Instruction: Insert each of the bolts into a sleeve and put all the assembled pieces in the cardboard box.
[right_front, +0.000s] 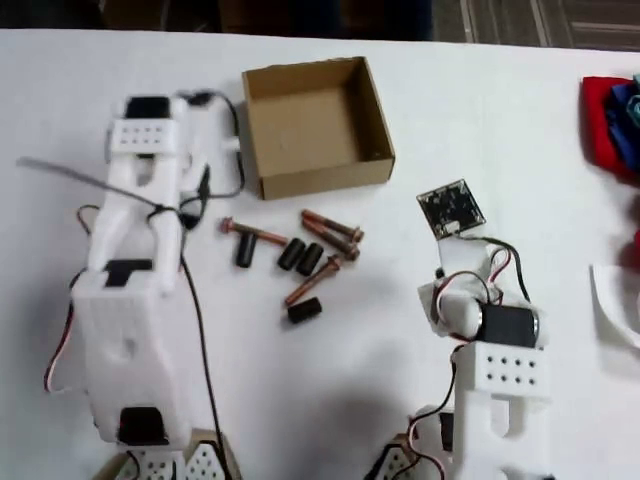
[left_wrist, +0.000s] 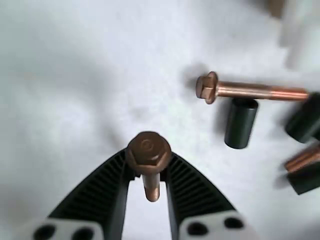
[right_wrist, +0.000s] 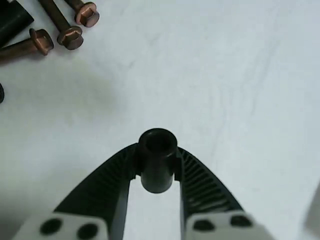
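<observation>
My left gripper (left_wrist: 148, 161) is shut on a copper bolt (left_wrist: 148, 148), its hex head facing the wrist camera, above the white table. Just beyond it lie another bolt (left_wrist: 250, 91) and a black sleeve (left_wrist: 241, 122). My right gripper (right_wrist: 157, 151) is shut on a black sleeve (right_wrist: 157, 172) whose open bore faces outward. In the high view, several bolts (right_front: 330, 240) and sleeves (right_front: 300, 257) lie loose between the two arms. The cardboard box (right_front: 315, 125) stands open behind them with nothing in it.
The left arm (right_front: 135, 270) covers the table's left side and its cable (right_front: 195, 300) trails beside the parts. The right arm (right_front: 490, 350) is at the front right. Red cloth (right_front: 605, 115) and a white object (right_front: 615, 305) sit at the right edge.
</observation>
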